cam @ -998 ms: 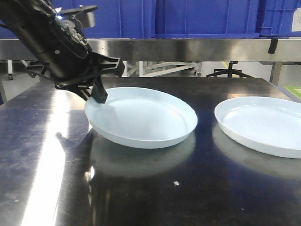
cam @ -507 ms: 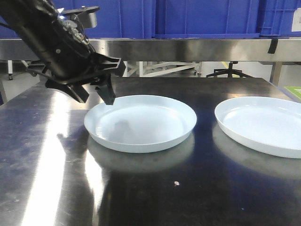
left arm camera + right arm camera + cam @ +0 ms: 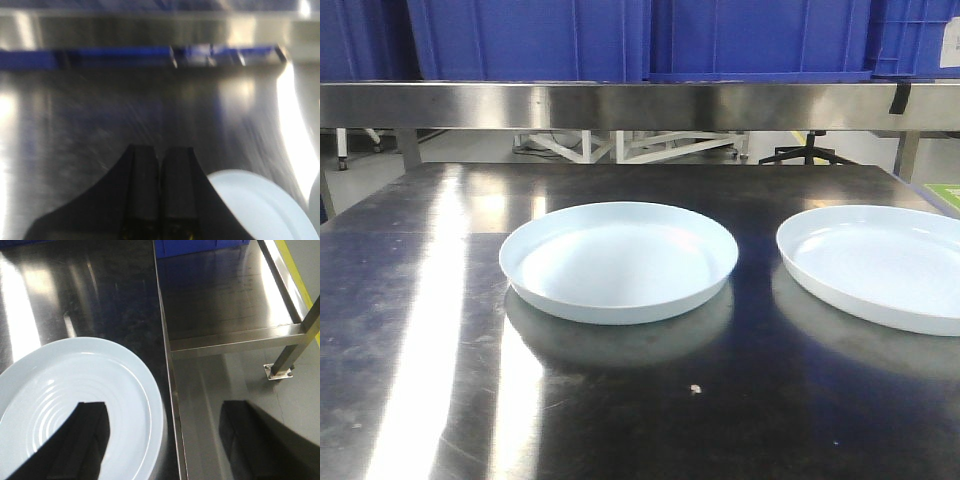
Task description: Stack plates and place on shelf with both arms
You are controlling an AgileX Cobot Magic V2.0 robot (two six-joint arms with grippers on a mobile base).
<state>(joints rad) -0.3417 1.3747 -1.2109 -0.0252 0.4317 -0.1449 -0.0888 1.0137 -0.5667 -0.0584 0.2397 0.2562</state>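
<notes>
Both empty: left gripper [image 3: 160,155] pressed together near left plate [image 3: 260,205], right gripper [image 3: 164,405] spread wide over right plate [image 3: 60,375].

Two plates [image 3: 618,262] apart on table [image 3: 420,350]

Glare streaks the steel table [image 3: 420,380]; left end effector [image 3: 160,150] looks blurred.

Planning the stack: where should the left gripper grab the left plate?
Probably pinch the left plate's low upturned rim at its left edge, coming from the left, one jaw inside. It lies flat on the table, so only the rim offers purchase.
</notes>
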